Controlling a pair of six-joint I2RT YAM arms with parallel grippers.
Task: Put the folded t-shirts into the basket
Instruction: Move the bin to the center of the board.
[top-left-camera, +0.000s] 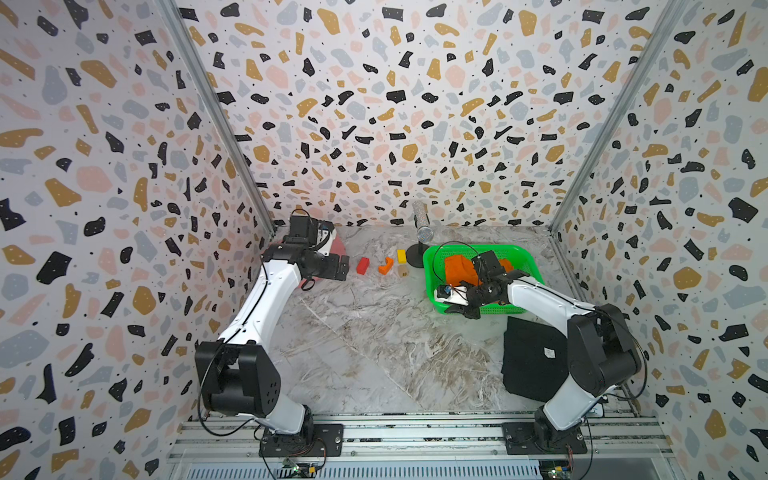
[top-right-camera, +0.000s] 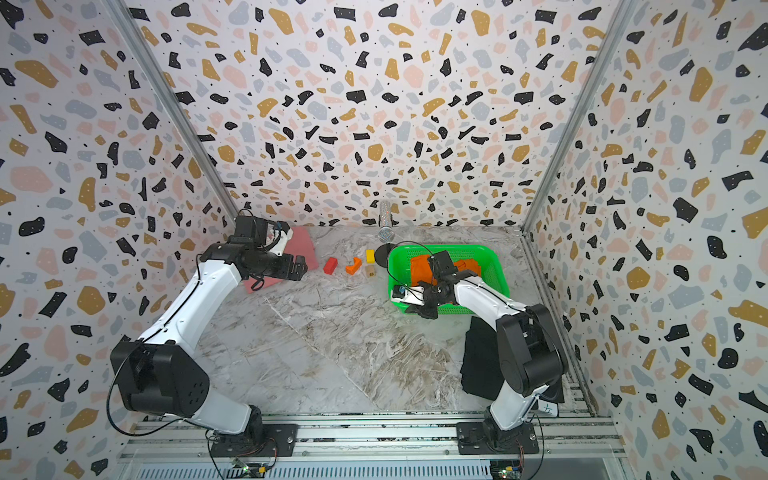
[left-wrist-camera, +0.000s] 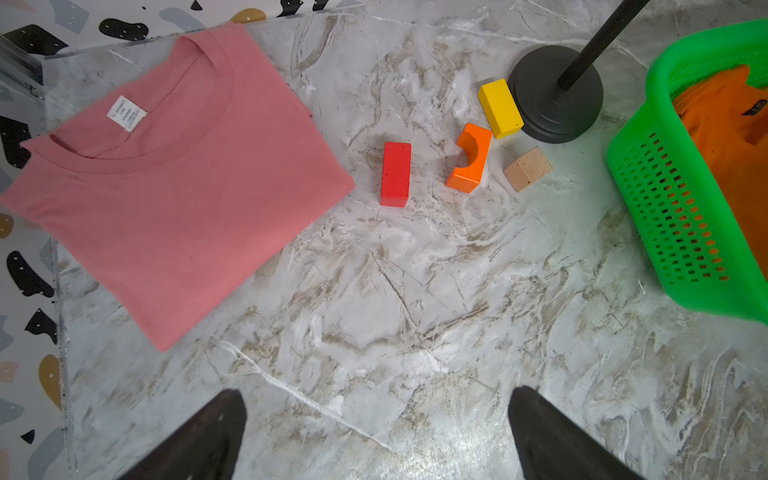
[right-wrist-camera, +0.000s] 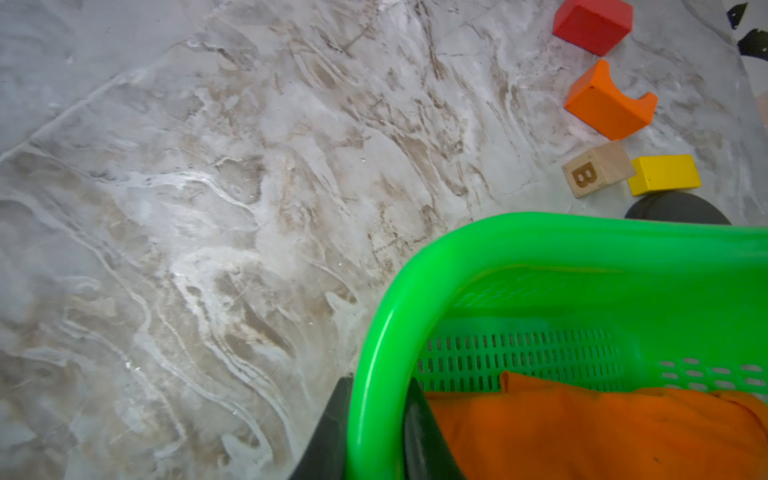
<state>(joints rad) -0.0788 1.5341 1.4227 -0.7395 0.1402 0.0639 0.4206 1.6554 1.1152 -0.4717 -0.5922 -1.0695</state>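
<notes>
Green basket (right-wrist-camera: 374, 332) rim clamped in the right pincer (right-wrist-camera: 376, 386) — orange t-shirt (right-wrist-camera: 582, 436) just beside it; left pincer (left-wrist-camera: 378, 395) gapes wide, empty.

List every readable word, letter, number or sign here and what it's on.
"B": on the plain wooden cube.
White neck tag of the pink shirt: print too small to read.
Dark label on the orange shirt: blurred, unreadable.
White label on the black shirt: too small to read.
</notes>
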